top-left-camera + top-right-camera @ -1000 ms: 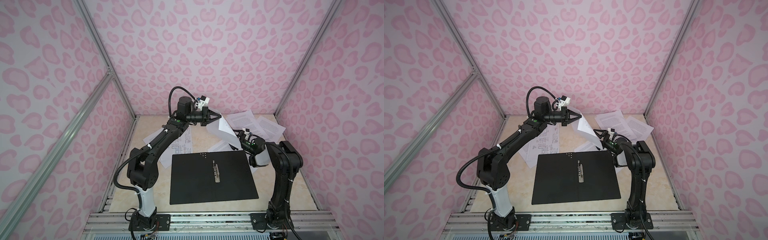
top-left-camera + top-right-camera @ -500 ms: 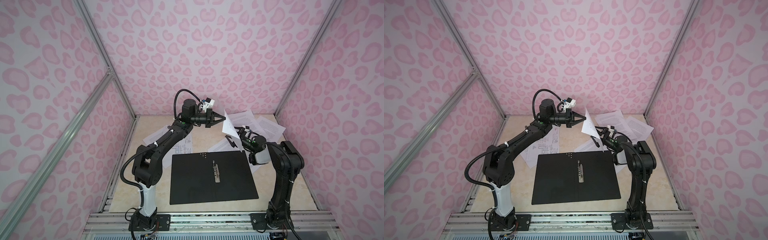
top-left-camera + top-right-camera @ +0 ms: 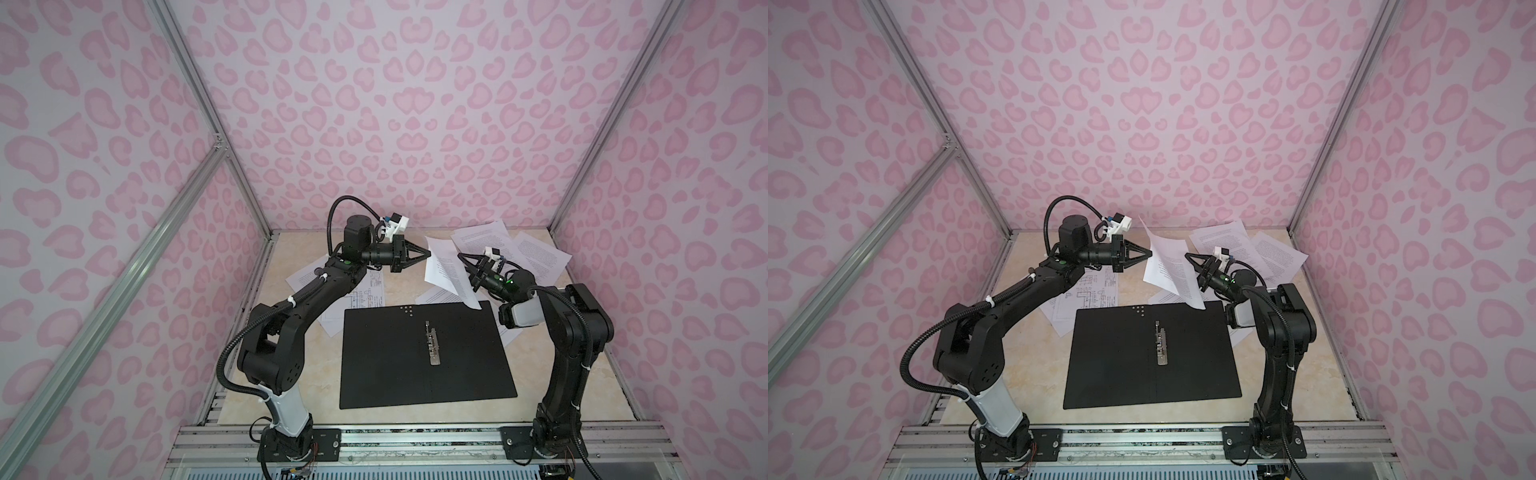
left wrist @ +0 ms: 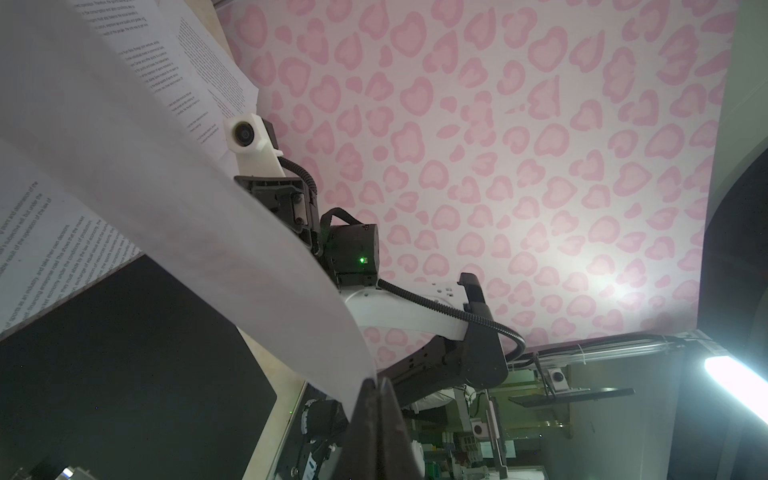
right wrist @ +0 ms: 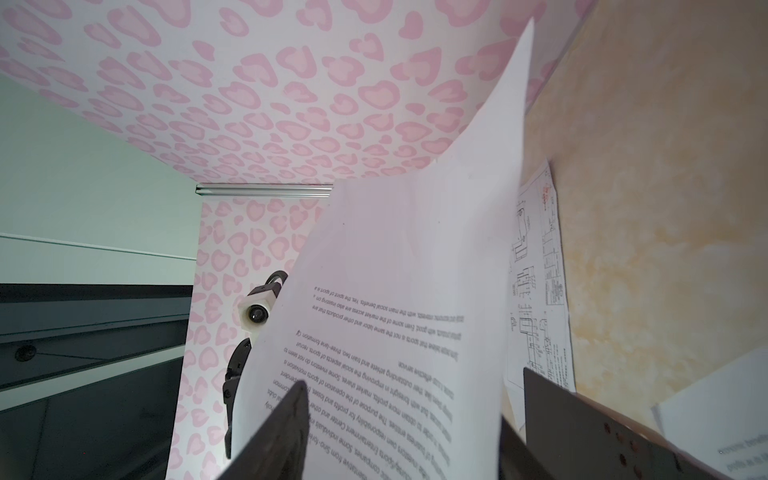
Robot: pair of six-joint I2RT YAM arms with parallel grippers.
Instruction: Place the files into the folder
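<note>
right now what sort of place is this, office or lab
Most likely a robot test cell, not an office: pink heart-print wall panels on aluminium framing box in the tabletop, and two arms are bolted to a front rail beside a folder and loose sheets.

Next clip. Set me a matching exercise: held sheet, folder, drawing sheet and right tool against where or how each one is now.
Things:
A. held sheet
B. folder
C. drawing sheet
D. right tool

States:
1. lying open, black inside up
2. jaws apart, one on each side of a paper edge
3. flat on the table by the folder's far left corner
4. raised, pinched by the left tool

Pairs: A-4, B-1, C-3, D-2
</note>
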